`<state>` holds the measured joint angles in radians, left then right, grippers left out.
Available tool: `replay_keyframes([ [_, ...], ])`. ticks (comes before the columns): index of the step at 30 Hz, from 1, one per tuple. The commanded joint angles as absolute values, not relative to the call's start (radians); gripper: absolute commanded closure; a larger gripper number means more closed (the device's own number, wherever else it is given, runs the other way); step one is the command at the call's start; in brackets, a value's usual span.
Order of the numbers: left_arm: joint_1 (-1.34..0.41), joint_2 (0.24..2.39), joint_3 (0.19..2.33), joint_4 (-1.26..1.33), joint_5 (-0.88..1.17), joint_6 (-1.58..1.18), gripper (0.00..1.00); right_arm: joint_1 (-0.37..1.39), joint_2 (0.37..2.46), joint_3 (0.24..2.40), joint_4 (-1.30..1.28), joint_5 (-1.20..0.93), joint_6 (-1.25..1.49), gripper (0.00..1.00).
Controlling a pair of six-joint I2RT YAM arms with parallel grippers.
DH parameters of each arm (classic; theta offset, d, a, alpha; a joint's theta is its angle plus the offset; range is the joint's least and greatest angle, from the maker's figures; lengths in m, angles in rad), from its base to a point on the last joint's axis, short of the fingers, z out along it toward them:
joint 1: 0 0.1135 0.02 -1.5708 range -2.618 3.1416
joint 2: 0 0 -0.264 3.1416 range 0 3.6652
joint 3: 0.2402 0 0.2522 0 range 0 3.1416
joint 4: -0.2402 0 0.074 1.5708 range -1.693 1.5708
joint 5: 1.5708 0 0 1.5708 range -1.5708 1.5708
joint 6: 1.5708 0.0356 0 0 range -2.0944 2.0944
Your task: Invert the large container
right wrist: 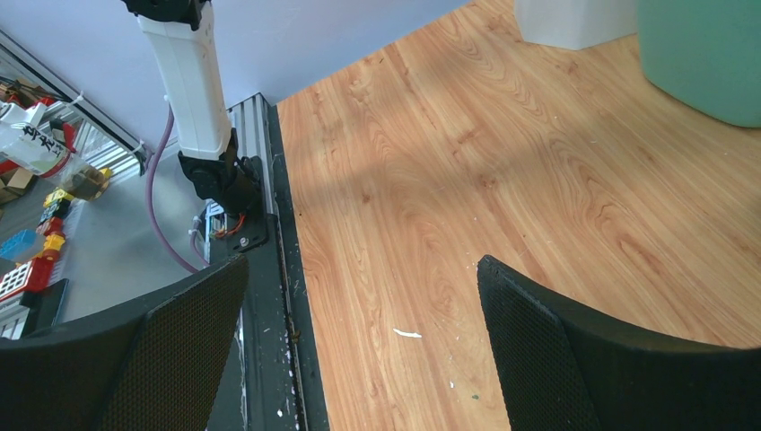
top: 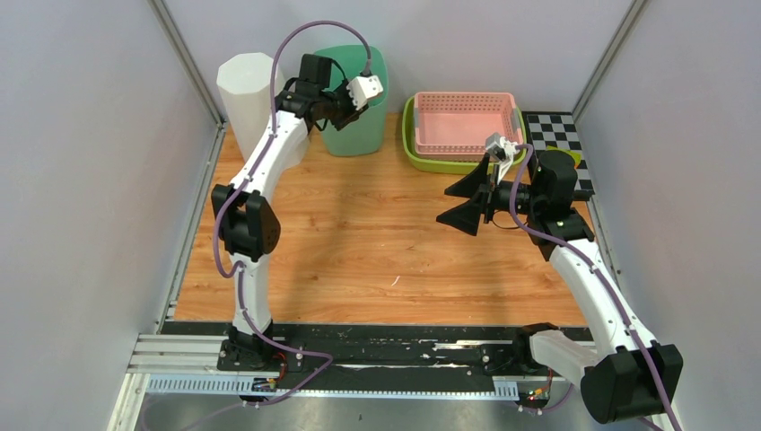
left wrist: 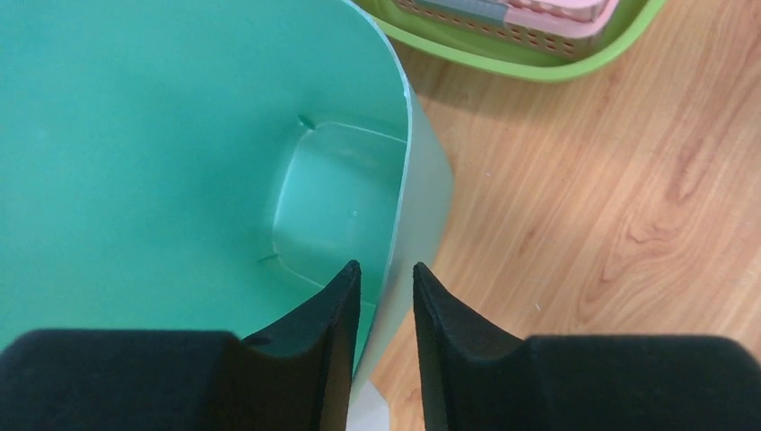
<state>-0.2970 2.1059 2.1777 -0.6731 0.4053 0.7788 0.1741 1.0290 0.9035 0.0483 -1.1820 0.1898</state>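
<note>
The large container [top: 363, 130] is a green bin standing upright, mouth up, at the back of the table. My left gripper [top: 339, 106] hangs over its near right rim. In the left wrist view the bin's wall [left wrist: 422, 180] runs between the jaws of the left gripper [left wrist: 386, 271]: one finger is inside the bin, the other outside. The jaws stand narrow, and a sliver of the green inside still shows beside the inner finger. My right gripper [top: 467, 199] hovers wide open over the right half of the table, with nothing between the jaws of the right gripper [right wrist: 359, 269].
A tall white bin [top: 244, 90] stands just left of the green one. A pink basket [top: 465, 121] sits in a lime tray [top: 420, 154] at the back right, next to a checkerboard [top: 556, 133]. Grey walls close in three sides.
</note>
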Motion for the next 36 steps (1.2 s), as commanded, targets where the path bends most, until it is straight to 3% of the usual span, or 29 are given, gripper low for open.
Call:
replay_keyframes([
  [1, -0.302, 2.075, 2.148, -0.787, 0.437, 0.792, 0.74, 0.163, 1.002, 0.900, 0.062, -1.210, 0.189, 0.00],
  [10, -0.309, 2.048, 2.121, -0.854, 0.462, 0.797, 1.00, 0.163, 0.986, 0.900, 0.069, -1.212, 0.198, 0.00],
  [21, -0.343, 1.894, 1.997, -0.754, 0.506, 0.570, 1.00, 0.163, 0.985, 0.899, 0.074, -1.208, 0.200, 0.00],
  [36, -0.344, 1.624, 1.725, -0.422, 0.556, -0.043, 1.00, 0.159, 0.977, 0.902, 0.069, -1.186, 0.199, 0.00],
])
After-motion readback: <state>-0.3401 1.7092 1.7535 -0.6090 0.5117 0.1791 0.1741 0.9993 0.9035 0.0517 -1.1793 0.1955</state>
